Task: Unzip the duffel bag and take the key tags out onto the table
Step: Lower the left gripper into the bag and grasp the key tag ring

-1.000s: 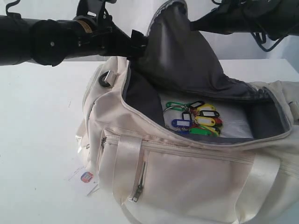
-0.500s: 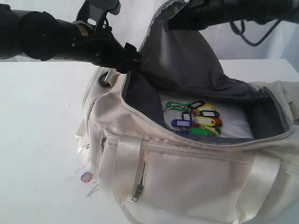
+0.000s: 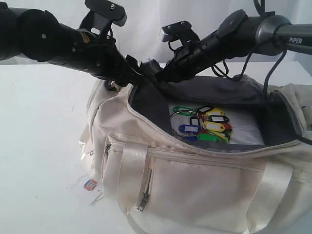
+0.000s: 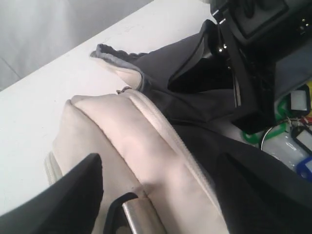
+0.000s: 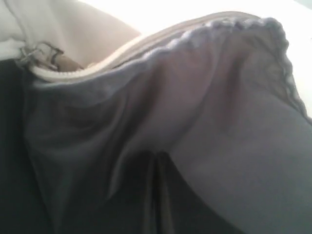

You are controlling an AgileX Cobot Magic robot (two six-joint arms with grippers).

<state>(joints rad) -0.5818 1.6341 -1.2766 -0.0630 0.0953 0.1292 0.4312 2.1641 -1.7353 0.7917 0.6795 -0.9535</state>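
Your bag [image 3: 195, 185] lay unzipped and gaping on the table [image 3: 39, 146]. The key tags [image 3: 202, 124] sat inside on its floor, not yet lifted out. Your left gripper [image 4: 161, 168] stood wide, astride the bag's end rim. Your right gripper [image 3: 155, 73] was closed, pinching the grey flap [image 5: 195, 97].

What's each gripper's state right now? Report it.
Left gripper: open, straddling the duffel bag's end.
Right gripper: closed on the duffel bag's grey flap.
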